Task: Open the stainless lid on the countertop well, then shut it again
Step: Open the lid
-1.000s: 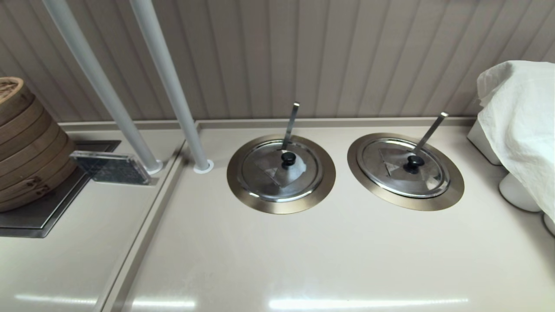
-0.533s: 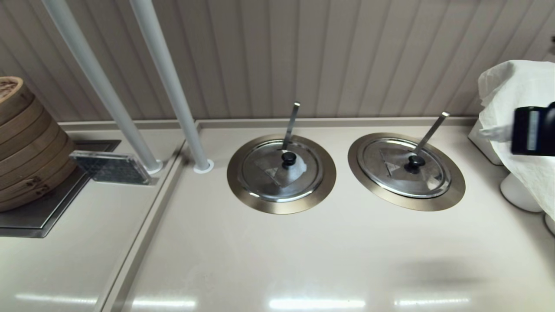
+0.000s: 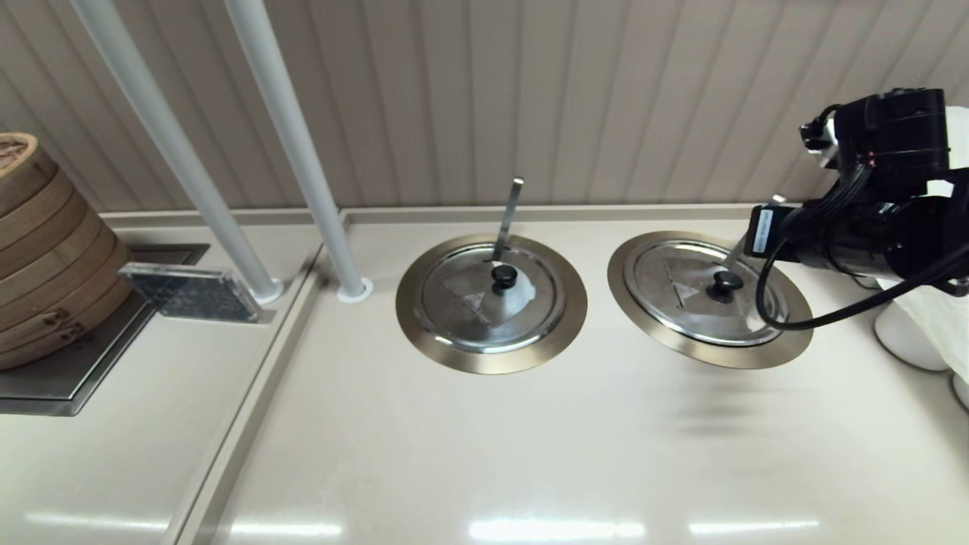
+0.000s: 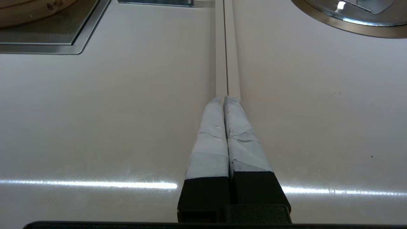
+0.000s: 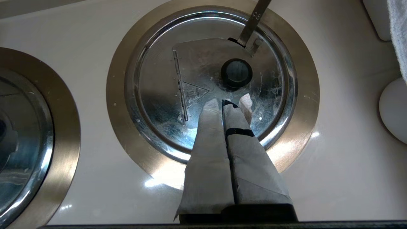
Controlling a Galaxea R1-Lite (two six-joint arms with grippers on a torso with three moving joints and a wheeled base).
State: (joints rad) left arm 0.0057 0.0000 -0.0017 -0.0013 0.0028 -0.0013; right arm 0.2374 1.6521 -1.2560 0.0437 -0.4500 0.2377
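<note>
The stainless lid [image 3: 693,299] [image 5: 159,79] lies flat on the right-hand countertop well, evenly grey, with a black knob [image 3: 725,284] [image 5: 237,73] and a small triangle mark [image 5: 194,92]. The well's brushed-steel ring rim [image 3: 719,357] [image 5: 117,95] surrounds it, and a slanted ladle handle [image 5: 254,19] pokes out by the knob. My right arm [image 3: 855,238] reaches in from the right, above the lid. My right gripper [image 5: 222,101] is shut and empty, its tips just short of the knob. My left gripper [image 4: 223,98] is shut over the counter seam, outside the head view.
The twin lid [image 3: 492,299] with a whitish patch sits in the left ring. Two white poles [image 3: 303,151] rise to the left of it. Bamboo steamers [image 3: 45,250] and an acrylic sign [image 3: 193,293] stand at far left. White containers [image 3: 905,337] under a cloth [image 5: 397,31] crowd the right edge.
My right arm has come into view from the right edge and moved left, over the right lid. Both lids stay flat and have not moved.
</note>
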